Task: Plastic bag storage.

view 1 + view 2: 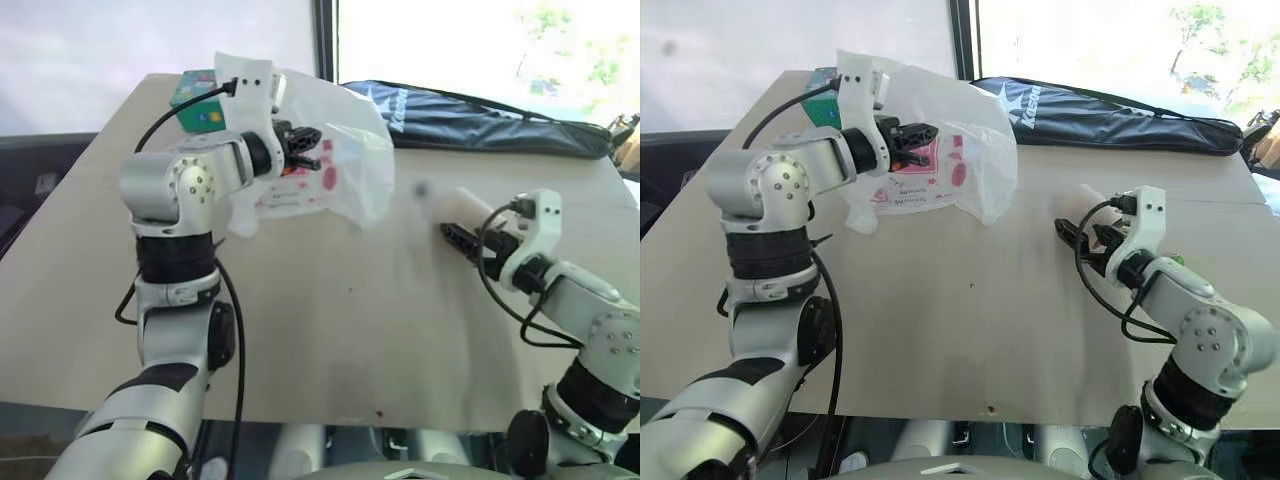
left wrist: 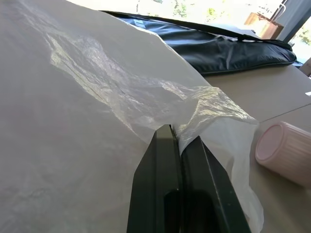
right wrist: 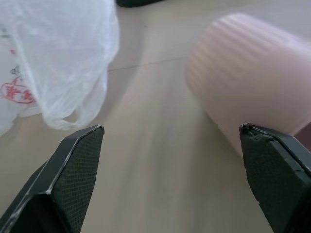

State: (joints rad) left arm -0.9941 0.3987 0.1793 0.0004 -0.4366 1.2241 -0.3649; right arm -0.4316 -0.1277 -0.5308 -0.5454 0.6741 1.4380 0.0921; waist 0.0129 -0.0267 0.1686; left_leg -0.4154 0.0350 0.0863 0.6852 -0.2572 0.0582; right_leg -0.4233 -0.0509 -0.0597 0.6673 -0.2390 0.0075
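**Left gripper holding the bag up, right gripper open at the pink cup**

Left gripper (image 1: 923,135) is clamping the plastic bag (image 1: 960,150): in the left wrist view the two black fingers (image 2: 167,184) are pressing flat together with a pinch of thin crinkly film caught between them. The bag is hanging from that pinch at the far left part of the table (image 1: 970,330), lifted off the surface for the most part, with its lower edge sagging down toward the tabletop. Red/pink print is facing the head camera. Can't tell whether the lowest fold is actually touching the table.

A green box (image 1: 200,100) is sitting behind the bag near the far left edge of the table, partly hidden by the left wrist and the film.

Right gripper (image 3: 170,141) is standing wide open, nothing between the fingers. A ribbed pink cup (image 3: 248,77) is lying on its side on the table just ahead of it, close to one fingertip; can't tell from the blur whether that fingertip is touching it. The cup is sitting well apart from the bag, on the right half of the table.

A long black zippered racket cover (image 1: 1120,115) is lying across the far right of the table, beyond both the cup and the bag, touching neither.
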